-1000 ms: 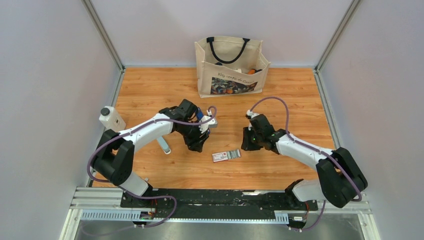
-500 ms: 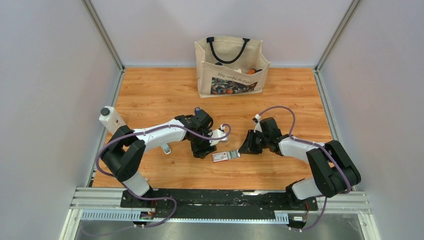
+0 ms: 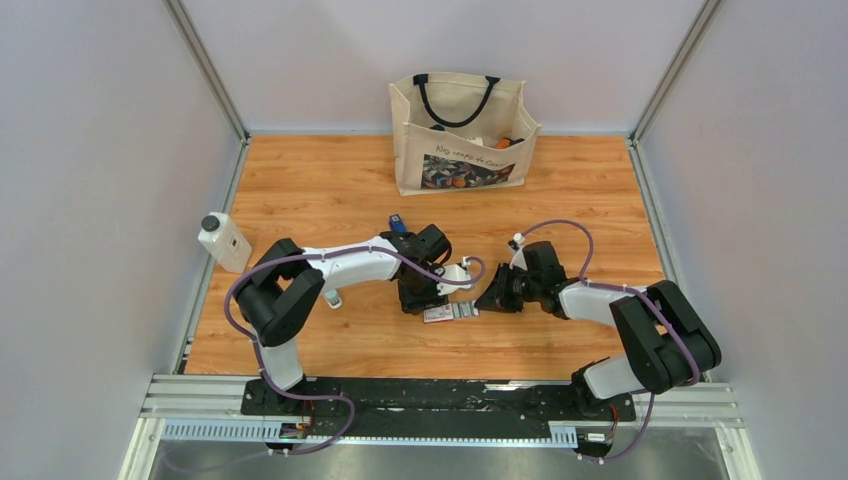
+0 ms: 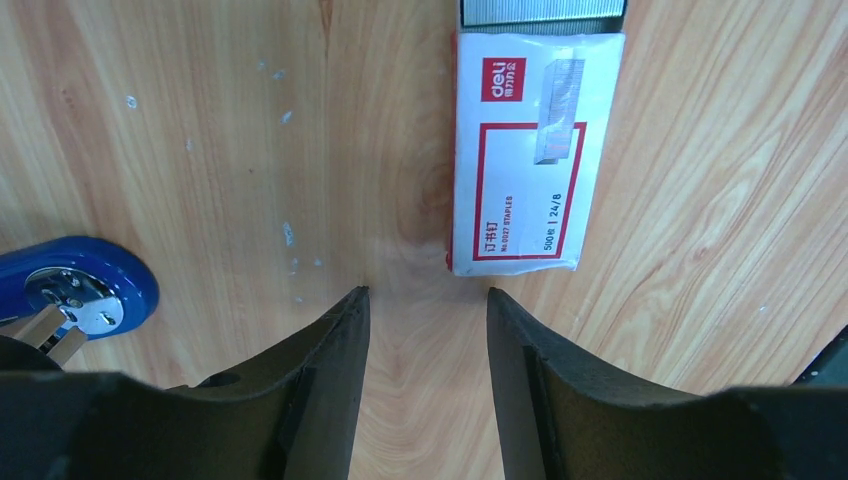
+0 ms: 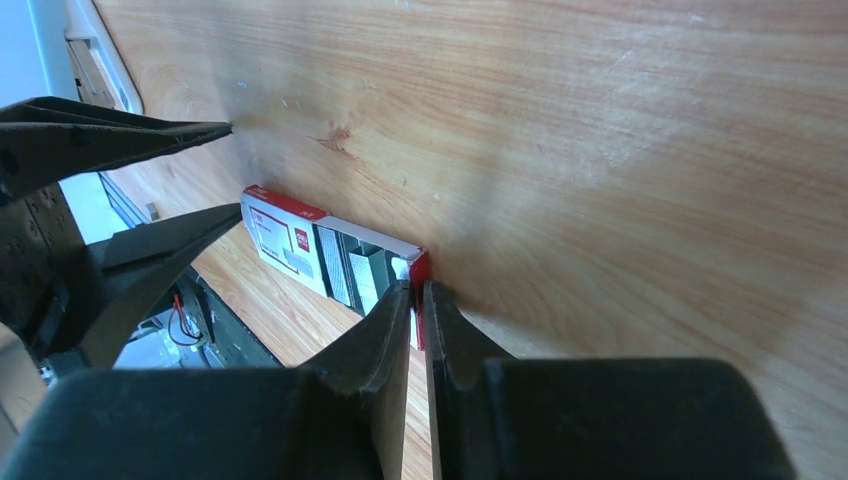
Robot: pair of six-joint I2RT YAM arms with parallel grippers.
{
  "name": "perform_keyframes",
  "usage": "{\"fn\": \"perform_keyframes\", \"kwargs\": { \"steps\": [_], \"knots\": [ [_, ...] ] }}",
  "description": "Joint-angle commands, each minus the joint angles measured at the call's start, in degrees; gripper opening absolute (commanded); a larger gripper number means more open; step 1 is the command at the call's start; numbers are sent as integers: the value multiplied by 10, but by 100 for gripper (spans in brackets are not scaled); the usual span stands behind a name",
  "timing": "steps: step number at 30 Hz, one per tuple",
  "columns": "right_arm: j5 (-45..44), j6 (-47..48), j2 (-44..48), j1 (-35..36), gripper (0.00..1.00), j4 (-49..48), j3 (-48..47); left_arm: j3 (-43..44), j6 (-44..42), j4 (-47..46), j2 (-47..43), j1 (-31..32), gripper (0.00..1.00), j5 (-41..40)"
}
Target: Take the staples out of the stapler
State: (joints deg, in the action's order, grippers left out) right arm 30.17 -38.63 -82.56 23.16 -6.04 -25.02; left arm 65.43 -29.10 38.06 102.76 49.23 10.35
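The blue stapler (image 4: 70, 292) lies on the table at the left of the left wrist view, only its rounded end showing. In the top view a blue tip (image 3: 397, 221) pokes out behind the left arm. Silvery staples (image 4: 540, 10) lie in the tray pulled out of a white-and-red box (image 4: 530, 160); the staples (image 5: 352, 268) and box (image 5: 285, 235) also show in the right wrist view. My left gripper (image 4: 427, 292) is open and empty, tips just short of the box's near end. My right gripper (image 5: 417, 285) is shut on the tray's red end flap.
A cloth tote bag (image 3: 460, 135) stands at the back. A white bottle (image 3: 224, 240) stands at the left edge. A pale stick-like tool (image 3: 328, 292) lies under the left arm. The box (image 3: 440, 314) lies between both grippers.
My left gripper has swung right and down to the box's left end. My right gripper has moved down-left onto the tray's end.
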Motion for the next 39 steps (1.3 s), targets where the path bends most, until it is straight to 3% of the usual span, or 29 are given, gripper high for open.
{"fn": "perform_keyframes", "kwargs": {
  "steps": [1, 7, 21, 39],
  "knots": [
    [11, -20, 4, -1, 15, -41, 10, 15, 5, 15, 9, 17, 55, 5],
    [17, -42, -6, 3, 14, -78, 21, 14, 1, 10, 10, 22, 55, 9],
    [-7, -81, -44, 85, 14, -131, 3, 15, 7, 2, 15, 22, 55, 10],
    [15, -152, -105, 114, 22, -260, 14, 21, 6, 6, 10, 22, 55, 6]
  ]
}}
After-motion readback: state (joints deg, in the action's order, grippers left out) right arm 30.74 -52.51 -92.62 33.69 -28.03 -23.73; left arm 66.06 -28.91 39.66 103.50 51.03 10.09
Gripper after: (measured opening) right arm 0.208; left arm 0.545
